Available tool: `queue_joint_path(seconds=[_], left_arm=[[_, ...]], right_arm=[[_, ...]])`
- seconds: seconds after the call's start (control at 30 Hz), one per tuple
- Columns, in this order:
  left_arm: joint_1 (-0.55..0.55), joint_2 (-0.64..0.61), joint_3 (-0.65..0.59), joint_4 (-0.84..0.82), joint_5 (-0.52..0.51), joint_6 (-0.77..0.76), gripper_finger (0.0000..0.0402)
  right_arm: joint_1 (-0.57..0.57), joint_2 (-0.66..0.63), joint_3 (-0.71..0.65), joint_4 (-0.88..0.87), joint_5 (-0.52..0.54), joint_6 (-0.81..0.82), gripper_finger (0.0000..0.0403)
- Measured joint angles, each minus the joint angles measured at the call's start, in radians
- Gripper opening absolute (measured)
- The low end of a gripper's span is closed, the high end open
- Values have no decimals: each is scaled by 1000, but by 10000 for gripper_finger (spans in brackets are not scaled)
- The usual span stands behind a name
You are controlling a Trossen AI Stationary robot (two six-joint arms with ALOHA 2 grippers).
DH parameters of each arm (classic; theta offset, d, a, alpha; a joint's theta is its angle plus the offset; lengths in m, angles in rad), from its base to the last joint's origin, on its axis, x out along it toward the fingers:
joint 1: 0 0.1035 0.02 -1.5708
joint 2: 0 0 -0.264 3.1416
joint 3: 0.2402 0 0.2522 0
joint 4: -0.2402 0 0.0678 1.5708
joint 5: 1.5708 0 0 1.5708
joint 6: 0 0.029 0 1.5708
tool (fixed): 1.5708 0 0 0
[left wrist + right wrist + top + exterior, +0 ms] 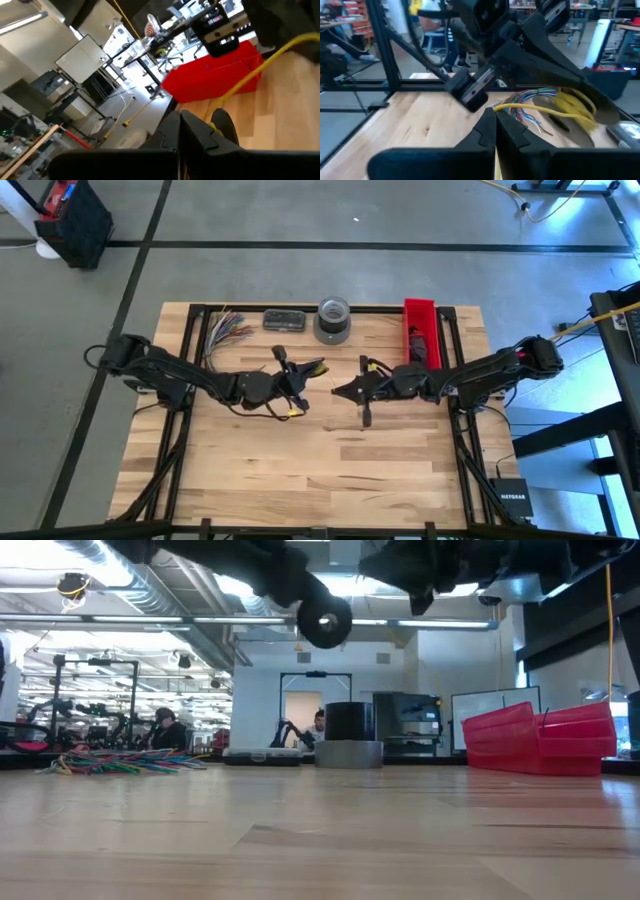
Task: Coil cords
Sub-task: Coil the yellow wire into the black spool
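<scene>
At the middle of the bench (pixel 330 470), you had both arms raised clear of the wood, facing each other across a small gap, which the low view confirmed by showing only bare planks beneath them. Your left end effector (pixel 303 372) sat at about nine o'clock of that gap, clamped on the cord (pixel 288 406). Yellow strands showed at its tip in the high view, and a black loop with a yellow bit hung under the wrist, so the cord was off the bench and carried by both arms. That lift probably served to keep the slack free for winding. Your right end effector (pixel 345 390) was moving at three o'clock, pointed toward the left one. Its wrist view showed its fingers (pixel 487 131) pressed together on the yellow cord, and the yellow strands bunched just beyond. I judged it already held the loose end. The coil looked only partly formed. At twelve o'clock along the far edge stood the grey tape roll (pixel 333 320), with the red bin (pixel 421 330) toward one o'clock and the fan of coloured wires (pixel 226 332) toward eleven, all well apart from the work.
</scene>
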Motion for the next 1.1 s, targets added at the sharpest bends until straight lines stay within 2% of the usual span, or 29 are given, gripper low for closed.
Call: queue_joint_path(seconds=[0.27,0.37,0.6,0.7,0.8,0.9,1.1], left_arm=[[-1,153,105,14,26,47,0],[-2,192,132,4,-18,47,0],[-12,165,146,-1,-83,-32,0],[-15,150,161,40,-110,-29,0],[-16,151,160,29,-145,-8,0],[-14,155,155,18,-137,-36,0],[-18,153,156,52,-12,-121,0]], right_arm=[[7,123,75,50,22,-23,2],[8,152,85,49,26,-27,3],[18,167,93,54,61,-26,3],[37,179,91,17,60,-37,3],[58,178,87,17,106,-63,3],[60,171,92,24,146,-82,3],[57,189,90,47,174,-100,3]])
